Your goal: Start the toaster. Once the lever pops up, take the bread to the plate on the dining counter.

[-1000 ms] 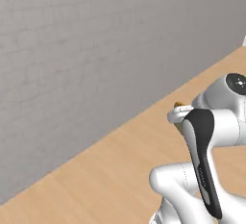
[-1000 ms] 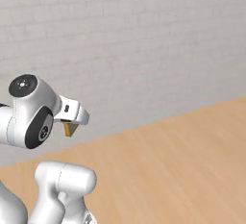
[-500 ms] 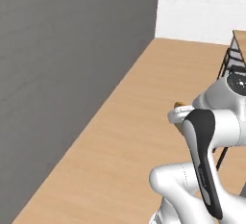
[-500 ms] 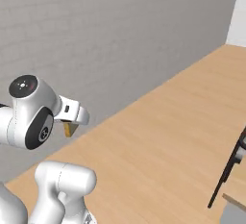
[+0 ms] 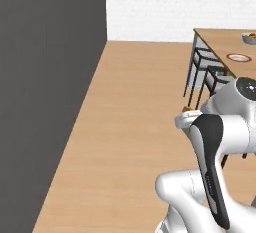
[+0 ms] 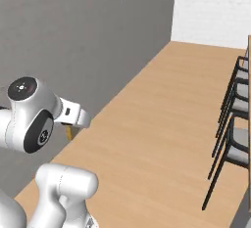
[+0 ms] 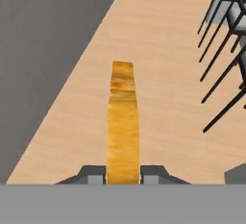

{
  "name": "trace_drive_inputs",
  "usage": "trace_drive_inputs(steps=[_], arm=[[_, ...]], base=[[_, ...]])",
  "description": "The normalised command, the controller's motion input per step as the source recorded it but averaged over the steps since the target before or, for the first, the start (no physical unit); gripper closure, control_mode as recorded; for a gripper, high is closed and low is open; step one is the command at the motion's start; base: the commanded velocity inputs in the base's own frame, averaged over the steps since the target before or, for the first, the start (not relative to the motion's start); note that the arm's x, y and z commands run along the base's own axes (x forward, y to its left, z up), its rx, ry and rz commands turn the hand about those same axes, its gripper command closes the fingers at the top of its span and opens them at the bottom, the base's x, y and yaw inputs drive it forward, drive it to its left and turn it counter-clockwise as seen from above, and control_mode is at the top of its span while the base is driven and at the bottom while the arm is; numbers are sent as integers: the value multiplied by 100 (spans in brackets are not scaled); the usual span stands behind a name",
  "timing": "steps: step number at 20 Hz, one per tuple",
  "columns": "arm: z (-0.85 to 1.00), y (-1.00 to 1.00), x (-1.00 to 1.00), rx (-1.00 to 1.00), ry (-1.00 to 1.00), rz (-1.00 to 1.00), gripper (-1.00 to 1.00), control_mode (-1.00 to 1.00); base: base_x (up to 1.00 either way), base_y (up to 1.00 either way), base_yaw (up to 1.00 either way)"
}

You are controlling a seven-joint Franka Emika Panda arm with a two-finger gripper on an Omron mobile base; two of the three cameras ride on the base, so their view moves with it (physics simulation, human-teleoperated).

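Observation:
My gripper [image 7: 123, 172] is shut on the bread [image 7: 123, 122], a tan slice seen edge-on that stands up between the two fingers. From the base views the hand is carried high over the wood floor, with a bit of the bread [image 6: 68, 132] poking out under it. At the far right the dining counter [image 5: 215, 36] carries the plate [image 5: 239, 57], red-brown rimmed with a white centre, well ahead of the gripper [image 5: 188, 110]. The toaster is out of view.
A dark grey wall [image 5: 45, 92] runs along the left. Dark-framed stools [image 5: 202, 74] stand along the counter's near side, also the stools [image 6: 234, 124] at right. A pale bowl [image 5: 249, 38] sits beyond the plate. Open wood floor [image 5: 135, 127] lies between.
The whole picture has shifted: the base has turned, the grey wall has slid to the left and the counter, stools and plate have come into view. The bread stays gripped.

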Motion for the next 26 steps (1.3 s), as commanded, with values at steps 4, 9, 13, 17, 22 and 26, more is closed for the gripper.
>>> trace_drive_inputs(steps=[4,9,13,17,22,26], arm=[[0,0,0,0,0,0,100,100],[0,0,0,0,0,0,100,100],[0,0,0,0,0,0,100,100],[0,0,0,0,0,0,100,100],[0,0,0,0,0,0,100,100],[0,0,0,0,0,0,100,100]], base=[[100,9,-28],[100,0,-21],[100,1,-17],[100,11,-19],[100,57,-30],[100,65,-31]])
